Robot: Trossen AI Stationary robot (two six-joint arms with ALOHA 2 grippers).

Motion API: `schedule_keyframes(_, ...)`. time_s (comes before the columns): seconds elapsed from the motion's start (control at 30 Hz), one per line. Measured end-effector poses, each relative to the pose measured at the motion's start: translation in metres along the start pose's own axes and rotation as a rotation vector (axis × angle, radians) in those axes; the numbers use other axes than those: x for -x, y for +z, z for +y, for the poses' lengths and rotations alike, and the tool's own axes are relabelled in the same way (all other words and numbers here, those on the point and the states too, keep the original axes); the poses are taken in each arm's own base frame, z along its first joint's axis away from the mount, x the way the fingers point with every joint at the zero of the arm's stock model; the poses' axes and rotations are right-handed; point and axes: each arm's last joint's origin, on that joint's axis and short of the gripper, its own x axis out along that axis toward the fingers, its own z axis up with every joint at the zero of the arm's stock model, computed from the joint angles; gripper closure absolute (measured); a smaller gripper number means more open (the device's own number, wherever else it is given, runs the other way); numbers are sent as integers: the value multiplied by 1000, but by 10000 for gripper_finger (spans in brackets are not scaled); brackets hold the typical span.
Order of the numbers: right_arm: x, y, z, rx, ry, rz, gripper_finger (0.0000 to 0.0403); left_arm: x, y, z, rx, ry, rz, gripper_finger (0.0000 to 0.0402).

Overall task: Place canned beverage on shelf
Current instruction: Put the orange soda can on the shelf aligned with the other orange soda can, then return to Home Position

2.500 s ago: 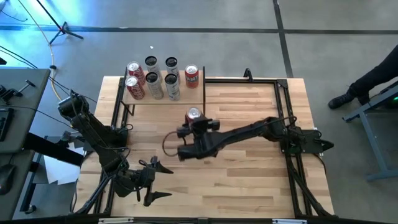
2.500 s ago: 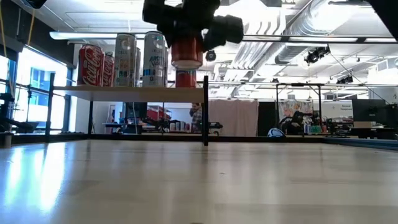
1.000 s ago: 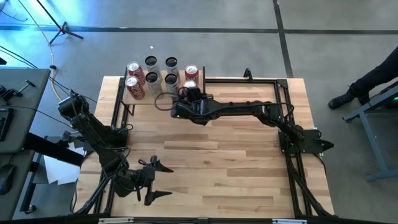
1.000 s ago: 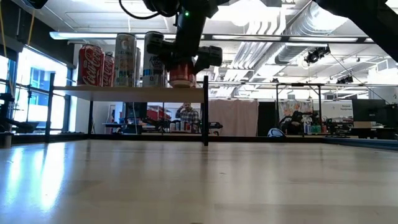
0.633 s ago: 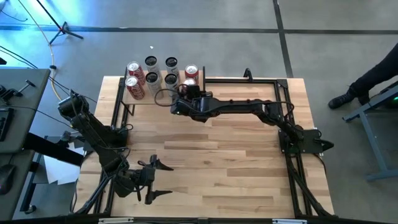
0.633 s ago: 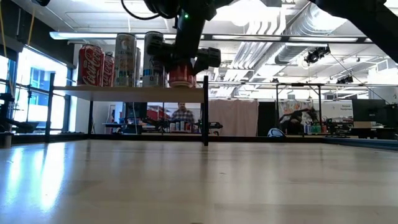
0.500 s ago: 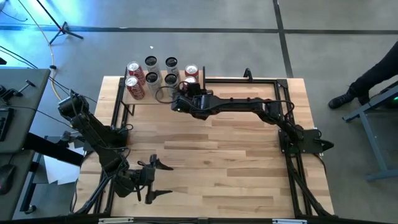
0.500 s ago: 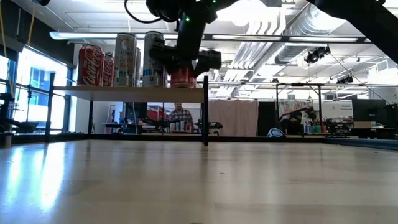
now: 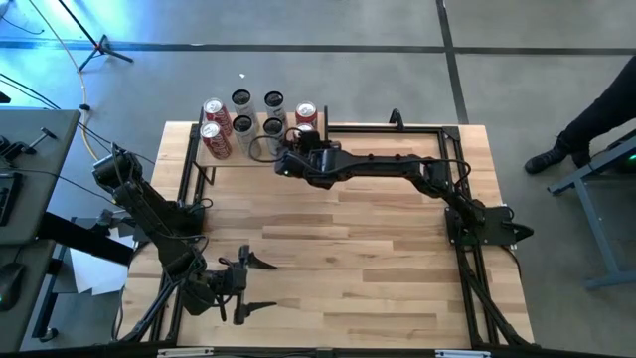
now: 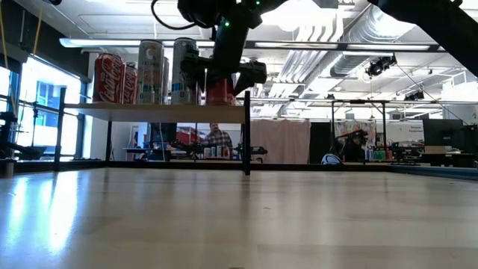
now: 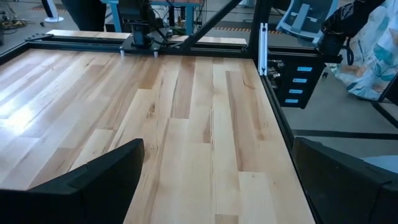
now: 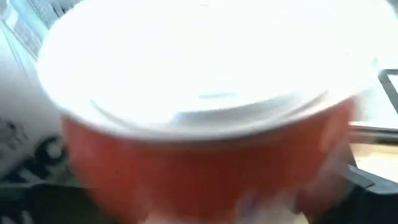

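Red can at the shelf's right front corner, right pincer around it.

Desk [image 9: 338, 239] carries the shelf [image 9: 260, 156] at its far left; right pincer [image 9: 298, 139] sits around the red can [image 10: 221, 91], which stands on the board beside other cans [image 9: 243, 124]; whether it grips or has let go, cannot tell. Left pincer [image 9: 243, 288] spread wide at the near edge.

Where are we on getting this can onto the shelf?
Nearly done. The red can stands upright on the shelf, at its right end beside the other cans. In hand: the right gripper is at the can; whether it has let go is unclear. Left: release fully and back away. The left gripper waits open near the table's front-left corner.
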Motion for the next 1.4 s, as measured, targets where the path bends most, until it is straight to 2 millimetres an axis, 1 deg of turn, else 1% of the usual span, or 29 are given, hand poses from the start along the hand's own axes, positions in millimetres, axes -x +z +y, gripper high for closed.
schedule_keyframes(0.1, -1, -2, -1, 18, -5, 15, 39, 0, 0, 0, 0, 0, 0, 14)
schedule_keyframes(0.17, 0, -3, -1, 16, -6, 21, 24, 0, 0, 0, 0, -2, 1, 14)
schedule_keyframes(0.23, 0, -4, -2, 9, -7, 31, 17, 0, 0, 0, 1, -3, 1, 14)
schedule_keyframes(0.4, 5, -7, -1, 25, -13, 22, 13, 0, 0, 0, 1, -3, 1, 14)
schedule_keyframes(0.8, 36, -29, 2, 49, -31, 0, 11, 0, 0, 0, 1, -7, 3, 14)
schedule_keyframes(1.0, 57, -43, 5, 71, 1, 32, 11, 0, 0, 0, 1, -6, 3, 14)
schedule_keyframes(1.1, 71, -53, 4, 77, 2, 54, 11, 0, 0, 0, 1, -7, 3, 14)
schedule_keyframes(1.2, 94, -68, 2, 90, 9, 74, 11, 0, 0, 0, 1, -6, 3, 14)
schedule_keyframes(1.3, 127, -86, -2, 119, 29, 128, 11, 0, 0, 0, 1, -7, 3, 14)
schedule_keyframes(1.4, 165, -100, -11, 170, 62, 206, 11, 0, 0, 0, 1, -7, 3, 14)
